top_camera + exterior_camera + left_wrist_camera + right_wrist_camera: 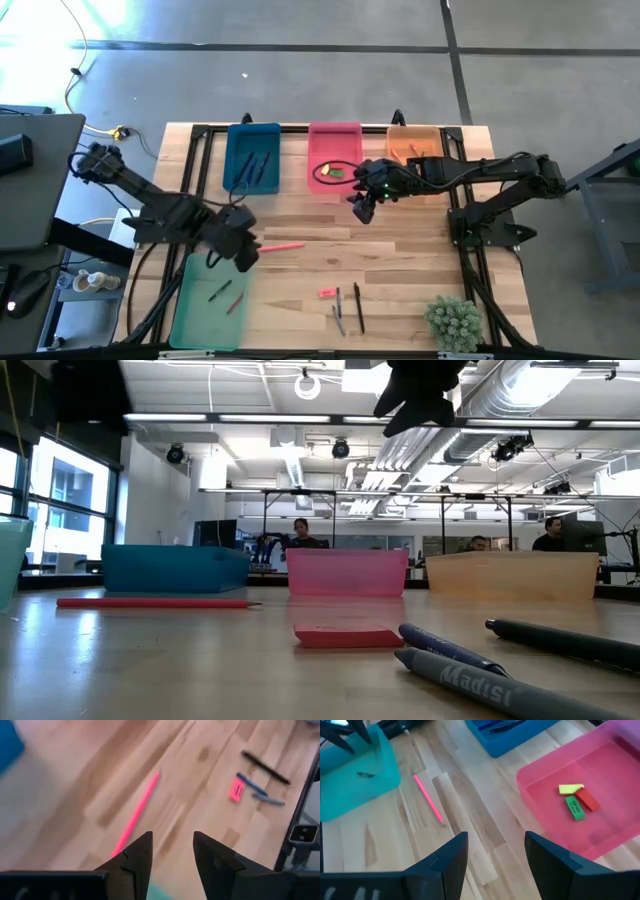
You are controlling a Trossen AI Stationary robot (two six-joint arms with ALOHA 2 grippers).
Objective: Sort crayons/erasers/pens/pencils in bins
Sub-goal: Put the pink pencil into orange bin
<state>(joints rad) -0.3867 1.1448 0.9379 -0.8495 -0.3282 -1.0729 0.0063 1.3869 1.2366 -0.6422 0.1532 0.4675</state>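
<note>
From above, your left pincer point(243, 250), fingers apart and empty, hovers by the long thin pink pencil point(283, 245) mid-bench; it could roll away if nudged. The right pincer point(362, 208), also apart, waits beside the pink plastic bin point(335, 131).

Right wrist view: that bin holds 3 erasers point(576, 800).

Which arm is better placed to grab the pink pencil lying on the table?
Left, probably. Its tool is open, empty and right beside the pink pencil, near the green bin. The right tool hangs open by the pink bin, farther off.
</note>
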